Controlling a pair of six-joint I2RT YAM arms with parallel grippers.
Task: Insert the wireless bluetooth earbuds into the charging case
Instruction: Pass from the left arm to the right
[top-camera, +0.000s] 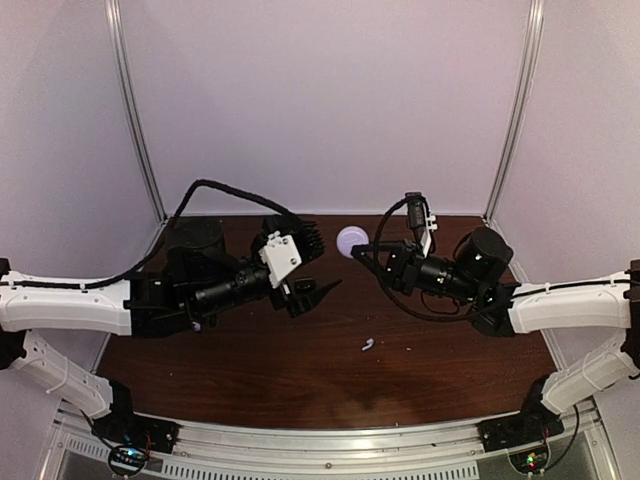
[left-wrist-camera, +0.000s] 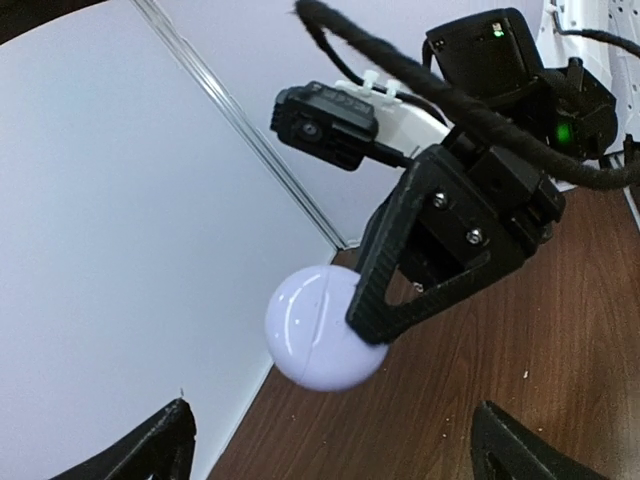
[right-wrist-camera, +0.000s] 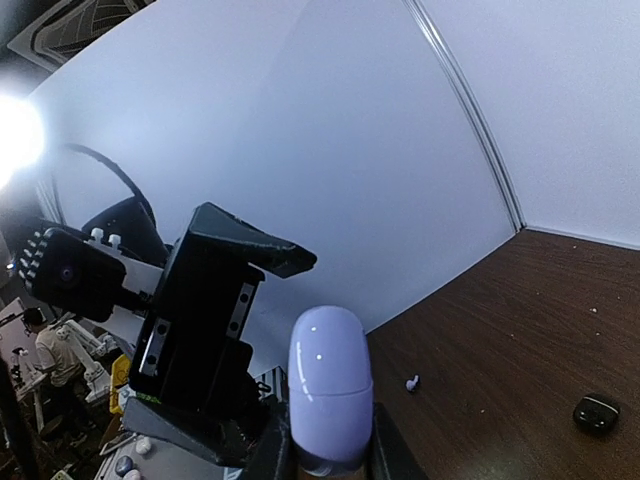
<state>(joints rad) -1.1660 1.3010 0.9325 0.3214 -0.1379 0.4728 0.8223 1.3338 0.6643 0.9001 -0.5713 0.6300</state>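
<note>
The charging case (top-camera: 350, 240) is a closed pale lavender pebble, held above the table near the back wall. My right gripper (top-camera: 364, 249) is shut on it, and the right wrist view shows the case (right-wrist-camera: 330, 380) upright between that gripper's (right-wrist-camera: 330, 458) fingers. In the left wrist view the case (left-wrist-camera: 310, 325) hangs from a black right finger (left-wrist-camera: 415, 265). My left gripper (top-camera: 322, 266) is open and empty, facing the case from the left, and its fingertips frame the bottom of its wrist view (left-wrist-camera: 335, 450). One earbud (top-camera: 367, 345) lies on the table, also in the right wrist view (right-wrist-camera: 411, 383). A second earbud shows in the top view.
A small black oval object (right-wrist-camera: 597, 412) lies on the brown table (top-camera: 300, 370) at the right of the right wrist view. White walls with metal corner strips (top-camera: 135, 110) close the back and sides. Both arms reach inward over the middle of the table.
</note>
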